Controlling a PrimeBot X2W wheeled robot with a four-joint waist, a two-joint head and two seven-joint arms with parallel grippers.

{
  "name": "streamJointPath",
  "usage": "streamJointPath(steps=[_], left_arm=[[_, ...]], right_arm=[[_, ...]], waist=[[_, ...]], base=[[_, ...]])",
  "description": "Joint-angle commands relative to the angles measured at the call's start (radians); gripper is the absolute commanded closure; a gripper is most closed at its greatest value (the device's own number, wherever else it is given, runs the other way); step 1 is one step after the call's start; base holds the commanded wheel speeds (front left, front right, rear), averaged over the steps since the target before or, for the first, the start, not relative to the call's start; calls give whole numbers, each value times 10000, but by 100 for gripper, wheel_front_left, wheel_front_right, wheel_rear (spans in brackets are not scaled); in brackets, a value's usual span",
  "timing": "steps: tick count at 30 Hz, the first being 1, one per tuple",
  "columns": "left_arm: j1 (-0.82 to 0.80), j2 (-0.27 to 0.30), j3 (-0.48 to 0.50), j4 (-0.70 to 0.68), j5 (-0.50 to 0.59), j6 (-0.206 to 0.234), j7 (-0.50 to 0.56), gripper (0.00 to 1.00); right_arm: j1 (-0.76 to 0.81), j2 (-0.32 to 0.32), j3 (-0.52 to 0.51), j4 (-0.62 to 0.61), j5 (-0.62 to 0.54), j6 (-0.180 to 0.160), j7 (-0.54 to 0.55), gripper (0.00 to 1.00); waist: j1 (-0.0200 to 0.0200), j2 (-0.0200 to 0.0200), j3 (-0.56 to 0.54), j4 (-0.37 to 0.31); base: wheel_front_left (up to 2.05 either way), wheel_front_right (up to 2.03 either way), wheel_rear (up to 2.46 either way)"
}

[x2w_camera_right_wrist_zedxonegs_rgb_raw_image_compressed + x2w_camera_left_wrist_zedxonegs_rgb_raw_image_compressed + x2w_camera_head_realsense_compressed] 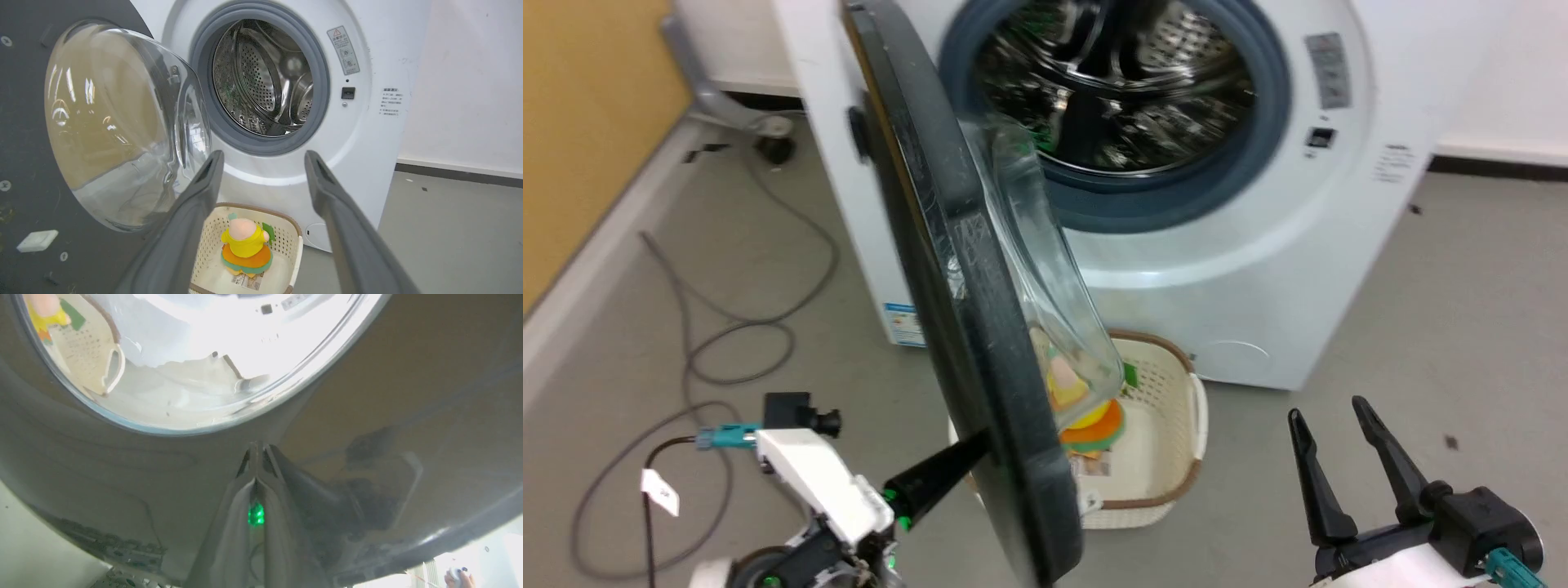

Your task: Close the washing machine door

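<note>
Washing machine door [964,327]: black rim, bulging glass, swung out. Left gripper [256,451] pinched together against rim, 6 o'clock. Right gripper [263,161] spread, empty. Drum [265,81] sharp from right wrist, blurred from head.

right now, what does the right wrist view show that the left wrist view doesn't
Right wrist view adds the open right hand, the steel drum, its grey gasket and the bulging inner side of the glass bowl. Left wrist view adds the shut left hand, tips against the dark outer face of the washing machine door, and a person's hand in the bottom corner. Shared: the door, the white washing machine front, the cream basket and the toy in it.
</note>
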Motion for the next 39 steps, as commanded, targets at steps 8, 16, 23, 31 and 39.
streamJointPath(steps=[8,16,23,31,39], left_arm=[[-401,-38,-1577,590,-942,-434,-1926,100],[-1910,-39,-2643,1871,-2370,-414,-4972,100],[-3362,-39,-3255,3373,-2802,-711,-7110,100],[-5339,-39,-4236,5290,-3267,-1379,-9148,100],[-5914,-37,-4868,6231,-3306,-1775,-9207,100]], right_arm=[[-188,-37,-67,-64,-5,8,-44,0],[-291,74,-35,-89,37,8,-44,0],[-347,200,139,-76,61,8,-44,0],[-489,302,255,-52,73,8,-44,0],[-522,357,244,-53,92,8,-44,0]], waist=[[0,0,682,-1837],[0,0,1183,-3068],[0,0,1433,-3783],[0,0,1639,-4082],[0,0,1564,-3706]], base=[[0,0,0],[0,0,0],[0,0,0],[0,0,0],[0,0,0]])
